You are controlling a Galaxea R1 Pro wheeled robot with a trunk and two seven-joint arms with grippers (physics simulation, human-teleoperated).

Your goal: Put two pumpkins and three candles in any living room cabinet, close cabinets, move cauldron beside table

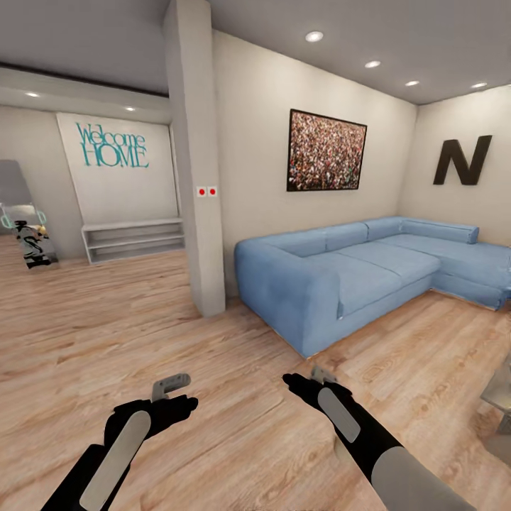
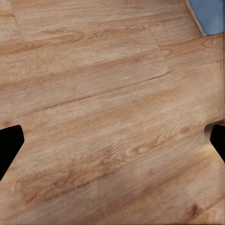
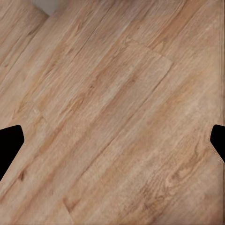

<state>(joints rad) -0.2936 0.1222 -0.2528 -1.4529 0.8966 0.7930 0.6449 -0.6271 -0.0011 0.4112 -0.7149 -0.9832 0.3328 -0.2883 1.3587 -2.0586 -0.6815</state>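
In transit, both claws apart and empty over bare wood floor (image 1: 85, 333).
Grey glossy worktop (image 1: 499, 392) edge at lower right, nearer right claw (image 1: 310, 378) than left claw (image 1: 172, 392); blue sofa (image 1: 369, 270) ahead.

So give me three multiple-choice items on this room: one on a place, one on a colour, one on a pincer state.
1. The framed picture hangs:
A. above the sofa
B. beside the shelf unit
C. on the pillar

2. The sofa is:
A. grey
B. light blue
C. brown

3. The left pincer and right pincer are:
A. both shut on objects
B. one open, one shut
C. both open and empty

Answers: 1 A, it is on the wall behind the sofa. 2 B, its cushions show light blue. 3 C, each wrist view shows spread fingertips over bare wood floor.
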